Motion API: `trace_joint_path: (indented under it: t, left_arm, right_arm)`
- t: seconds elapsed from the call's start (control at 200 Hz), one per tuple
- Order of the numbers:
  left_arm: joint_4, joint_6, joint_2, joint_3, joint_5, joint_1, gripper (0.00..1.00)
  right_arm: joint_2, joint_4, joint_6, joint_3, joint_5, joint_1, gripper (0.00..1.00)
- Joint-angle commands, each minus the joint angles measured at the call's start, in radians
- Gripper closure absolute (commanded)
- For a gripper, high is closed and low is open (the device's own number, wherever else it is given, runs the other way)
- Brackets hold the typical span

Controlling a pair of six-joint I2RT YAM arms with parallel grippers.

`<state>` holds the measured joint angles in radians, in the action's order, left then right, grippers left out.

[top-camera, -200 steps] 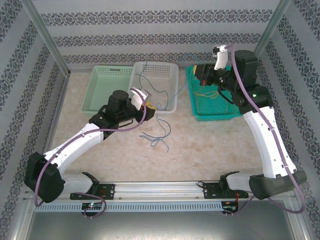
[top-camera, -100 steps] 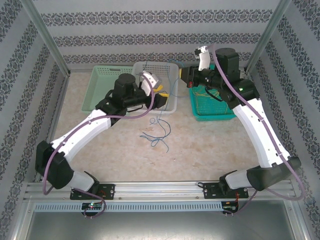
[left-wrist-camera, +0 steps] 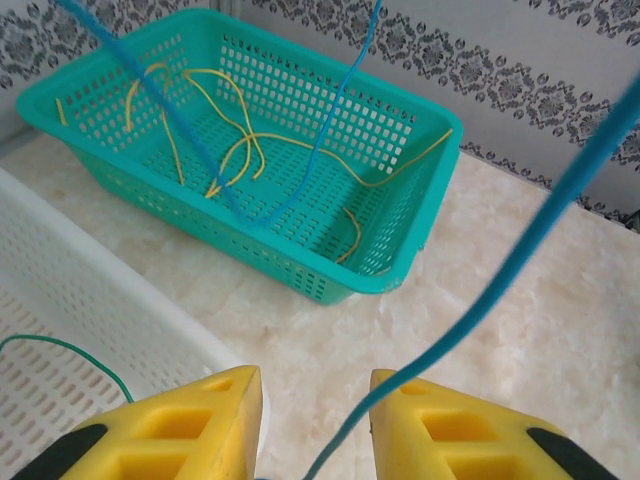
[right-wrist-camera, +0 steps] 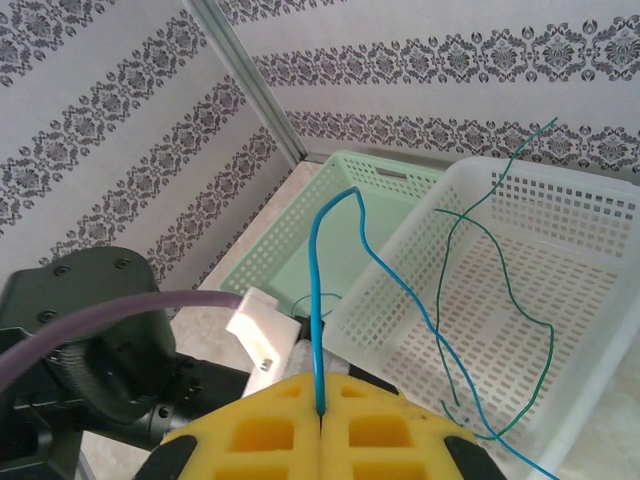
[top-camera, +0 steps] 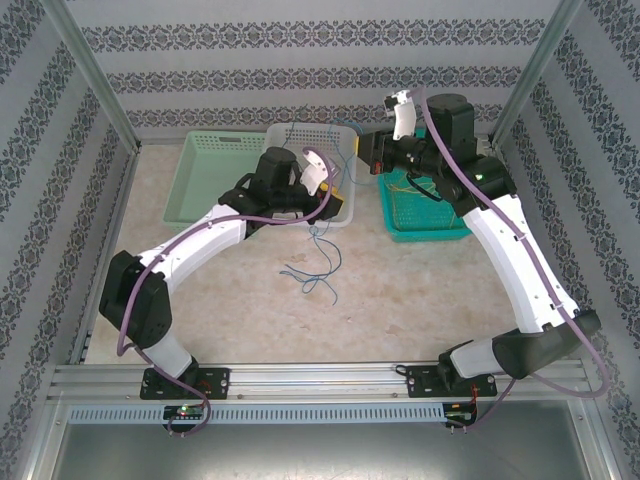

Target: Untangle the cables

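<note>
Left arm has swung further right since a second ago. The left gripper (left-wrist-camera: 315, 395) is now at the white perforated plastic basket's (top-camera: 285, 150) front right corner, yellow fingers apart, with a thin blue cable (left-wrist-camera: 505, 258) running through the gap. The right gripper (right-wrist-camera: 320, 415) is pinched together on a blue cable above that basket. A thin green cable (right-wrist-camera: 550, 345) lies in it. Yellow cables (left-wrist-camera: 240, 150) are in the teal mesh basket (left-wrist-camera: 425, 200), and more blue strands (top-camera: 312, 275) lie loose on the beige table (top-camera: 430, 290).

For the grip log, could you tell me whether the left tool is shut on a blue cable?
No, the left tool is open, the blue cable passing between its fingers.
</note>
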<state>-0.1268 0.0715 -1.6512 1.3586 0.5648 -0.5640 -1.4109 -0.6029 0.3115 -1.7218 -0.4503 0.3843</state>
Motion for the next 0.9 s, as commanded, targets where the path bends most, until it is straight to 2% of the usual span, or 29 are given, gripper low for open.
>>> trace_joint_path:
  t: [0.0, 0.155, 0.445, 0.644, 0.709, 0.819, 0.899]
  left_arm:
    - [-0.017, 0.004, -0.018, -0.004, 0.029, -0.016, 0.69]
    - [0.003, -0.004, -0.031, -0.044, 0.018, -0.016, 0.81]
    - [0.008, -0.002, -0.029, -0.116, -0.003, -0.017, 0.8]
    - [0.041, -0.015, -0.015, -0.185, -0.007, -0.016, 0.83]
    - [0.057, -0.025, -0.012, -0.207, -0.01, -0.017, 0.87]
    - [0.07, -0.029, -0.01, -0.223, -0.018, -0.017, 1.0]
    - [0.068, -0.029, -0.01, -0.229, -0.028, -0.017, 1.0]
  right_arm:
    - [0.0, -0.006, -0.006, -0.04, 0.0, 0.002, 1.0]
    - [0.006, -0.004, 0.005, -0.052, -0.015, -0.023, 1.0]
    - [0.015, -0.03, -0.002, -0.089, -0.03, -0.087, 1.0]
    - [0.014, -0.06, -0.018, -0.124, -0.039, -0.133, 1.0]
    - [0.017, -0.062, -0.016, -0.13, -0.046, -0.14, 1.0]
    - [0.018, -0.064, -0.017, -0.131, -0.05, -0.144, 1.0]
    - [0.021, -0.07, -0.021, -0.128, -0.048, -0.147, 1.0]
